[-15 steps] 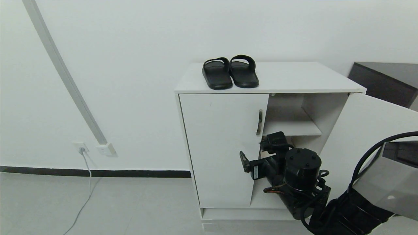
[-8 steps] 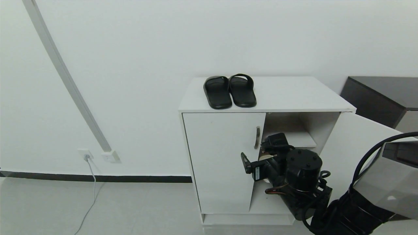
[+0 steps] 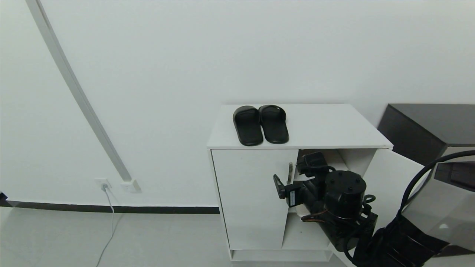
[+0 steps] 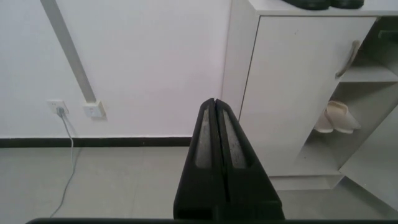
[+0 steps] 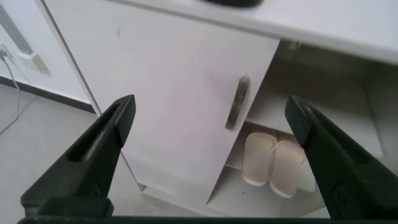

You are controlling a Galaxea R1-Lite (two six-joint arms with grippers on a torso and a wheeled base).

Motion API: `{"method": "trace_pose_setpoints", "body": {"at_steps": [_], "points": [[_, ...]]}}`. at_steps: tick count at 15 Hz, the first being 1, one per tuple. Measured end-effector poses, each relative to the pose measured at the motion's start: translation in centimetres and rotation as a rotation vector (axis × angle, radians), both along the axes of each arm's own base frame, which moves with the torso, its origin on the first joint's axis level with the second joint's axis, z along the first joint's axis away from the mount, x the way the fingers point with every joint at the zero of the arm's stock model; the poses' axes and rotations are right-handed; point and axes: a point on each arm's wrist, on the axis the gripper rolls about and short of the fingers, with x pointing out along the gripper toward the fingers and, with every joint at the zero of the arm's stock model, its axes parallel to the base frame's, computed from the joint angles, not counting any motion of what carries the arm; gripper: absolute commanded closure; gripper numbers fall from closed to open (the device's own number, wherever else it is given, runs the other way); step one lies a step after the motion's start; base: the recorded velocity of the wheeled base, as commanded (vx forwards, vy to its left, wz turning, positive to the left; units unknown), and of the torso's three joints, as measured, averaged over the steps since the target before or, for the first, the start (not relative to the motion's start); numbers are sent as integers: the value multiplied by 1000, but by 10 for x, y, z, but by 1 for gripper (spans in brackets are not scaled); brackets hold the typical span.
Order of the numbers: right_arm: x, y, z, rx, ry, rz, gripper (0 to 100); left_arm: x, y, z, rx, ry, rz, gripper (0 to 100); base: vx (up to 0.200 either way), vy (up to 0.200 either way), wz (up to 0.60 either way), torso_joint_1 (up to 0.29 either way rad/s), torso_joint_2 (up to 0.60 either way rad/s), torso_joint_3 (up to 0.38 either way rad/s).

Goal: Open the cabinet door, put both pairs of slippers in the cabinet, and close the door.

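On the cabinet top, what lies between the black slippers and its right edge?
Nothing: in the head view the cabinet top is bare white board from the black slippers to that edge.

Bare home-like room: white shoe cabinet (image 3: 252, 196), black slippers (image 3: 248, 126), wall socket (image 3: 102, 183).

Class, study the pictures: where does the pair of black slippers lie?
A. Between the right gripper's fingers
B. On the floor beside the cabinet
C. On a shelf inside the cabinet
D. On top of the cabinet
D: the black slippers lie side by side on the top of the cabinet; the pair on a shelf inside is the pale slippers.
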Motion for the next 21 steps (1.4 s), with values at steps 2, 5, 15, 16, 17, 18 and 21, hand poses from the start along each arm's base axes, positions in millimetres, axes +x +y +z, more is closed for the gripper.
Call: {"method": "trace_pose_setpoints", "body": {"at_steps": [2, 5, 15, 16, 17, 18, 21], "points": [[0, 0, 0, -4, 1, -1, 0, 0, 0, 0, 0, 0, 0, 100, 0, 0, 0, 266, -596, -330], [-3, -3, -1, -51, -21, 0, 0, 0, 0, 0, 4, 0, 2, 100, 0, 0, 0, 142, -321, -170], [15, 28, 22, -83, 193, 13, 0, 0, 0, 0, 6, 0, 1, 100, 0, 0, 0, 2, -7, -4], [14, 34, 34, -43, 226, 12, 0, 0, 0, 0, 4, 0, 1, 100, 0, 0, 0, 0, 0, 0], [13, 38, 48, -1, 229, 11, 0, 0, 0, 0, 4, 0, 1, 100, 0, 0, 0, 0, 0, 0], [12, 42, 61, 34, 210, 0, 0, 0, 0, 0, 4, 0, 1, 100, 0, 0, 0, 0, 0, 0], [12, 46, 79, 78, 169, -20, 0, 0, 0, 0, 1, 0, 0, 100, 0, 0, 0, 0, 0, 0]]}}
